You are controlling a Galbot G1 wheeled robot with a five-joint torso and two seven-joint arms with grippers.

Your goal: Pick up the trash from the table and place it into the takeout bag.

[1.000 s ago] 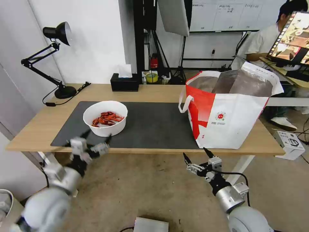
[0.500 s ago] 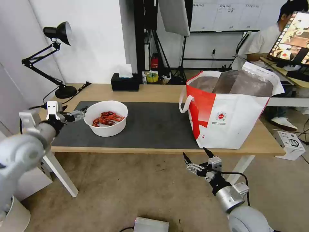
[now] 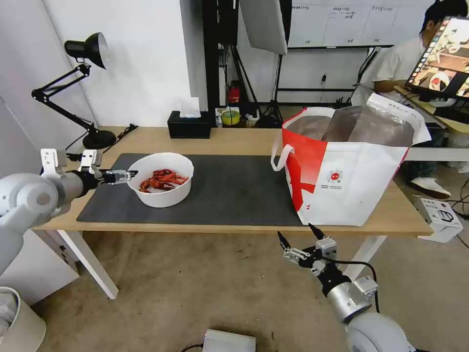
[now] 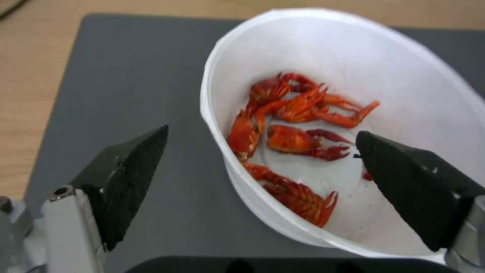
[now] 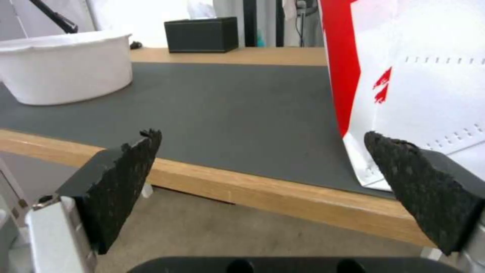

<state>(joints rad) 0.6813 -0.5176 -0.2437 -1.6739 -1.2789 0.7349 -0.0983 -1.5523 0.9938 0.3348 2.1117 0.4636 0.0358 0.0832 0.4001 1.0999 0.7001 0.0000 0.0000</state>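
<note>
One piece of trash is seen, a white bowl (image 3: 160, 178) of crayfish shells (image 4: 288, 140) at left-centre of the frame, on the grey mat (image 3: 234, 190). The left gripper (image 3: 128, 174) is held spread wide at its near rim, one finger (image 4: 126, 178) outside, the other above the inside. The wall should be straddled squarely and pinched gently, so the bowl is probably not tipped. The right gripper (image 3: 298, 237) hangs parted below the table (image 3: 234, 139) edge. The takeout bag (image 3: 349, 166) stands at right; its contents are hidden.

White bowl (image 3: 160, 179) of red crayfish shells sits upright on the mat (image 3: 229, 188).
</note>
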